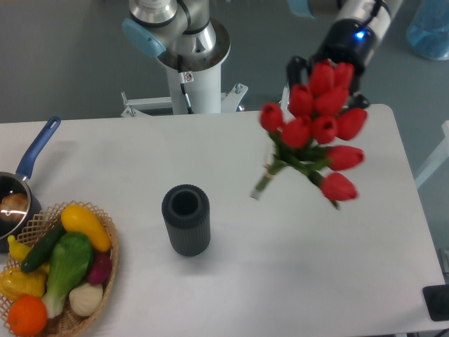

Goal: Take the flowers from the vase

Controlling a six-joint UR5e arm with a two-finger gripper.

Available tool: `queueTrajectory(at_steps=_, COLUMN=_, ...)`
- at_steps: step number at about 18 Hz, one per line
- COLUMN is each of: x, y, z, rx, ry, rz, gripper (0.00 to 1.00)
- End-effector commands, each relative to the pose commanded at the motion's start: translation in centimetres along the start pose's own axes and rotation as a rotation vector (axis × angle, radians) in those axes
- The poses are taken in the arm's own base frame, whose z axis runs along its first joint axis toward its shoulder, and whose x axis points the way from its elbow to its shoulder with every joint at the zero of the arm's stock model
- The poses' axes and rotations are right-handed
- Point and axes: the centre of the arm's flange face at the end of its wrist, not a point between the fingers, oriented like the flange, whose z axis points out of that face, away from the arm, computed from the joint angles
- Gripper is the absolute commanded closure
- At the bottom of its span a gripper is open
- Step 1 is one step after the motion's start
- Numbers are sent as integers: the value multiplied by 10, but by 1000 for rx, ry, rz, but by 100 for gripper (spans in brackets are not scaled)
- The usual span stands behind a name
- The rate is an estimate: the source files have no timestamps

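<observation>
The flowers [316, 133] are held clear of the vase [186, 219], up in the air over the right half of the bench [295, 267]. The bunch is tilted, red buds toward the upper right, green stem ends pointing down-left and hanging free above the bench top. The end effector [323, 74] is seen behind the top of the bunch, closed on the flowers; the fingers are mostly hidden by the buds, so the exact grip point cannot be told. A blue light is lit on the wrist [360, 34]. The vase is left standing upright on the bench, left of centre, mouth open and nothing in it, well apart from the stems. A wicker basket [105, 270] of toy vegetables and a blue-handled saucepan [28, 165] are at the left edge.
</observation>
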Motion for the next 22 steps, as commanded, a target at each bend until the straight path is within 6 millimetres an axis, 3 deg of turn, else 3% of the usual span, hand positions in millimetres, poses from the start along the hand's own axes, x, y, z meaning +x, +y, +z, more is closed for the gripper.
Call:
queueTrajectory(at_steps=2, x=-11, y=3, z=-3, rx=-61, ry=-58, rz=32, gripper=100)
queueTrajectory(at_steps=5, x=-27, y=21, z=8, rx=-206, ry=-136, rz=76, gripper=100)
queueTrajectory(at_steps=10, x=-21, y=38, z=46, rx=-427, ry=-205, rz=126, gripper=100)
queueTrajectory(at_steps=14, x=-23, y=50, z=98, rx=-716, ry=-277, rz=286, gripper=100)
queueTrajectory(at_steps=16, x=-28, y=61, z=112, rx=-792, ry=-298, rz=301, gripper=100)
queueTrajectory(at_steps=18, x=-32, y=48, z=117, rx=-838, ry=-333, rz=335, gripper=100)
queueTrajectory(at_steps=22, x=-34, y=46, z=130, rx=-1000, ry=-254, rz=364, gripper=100)
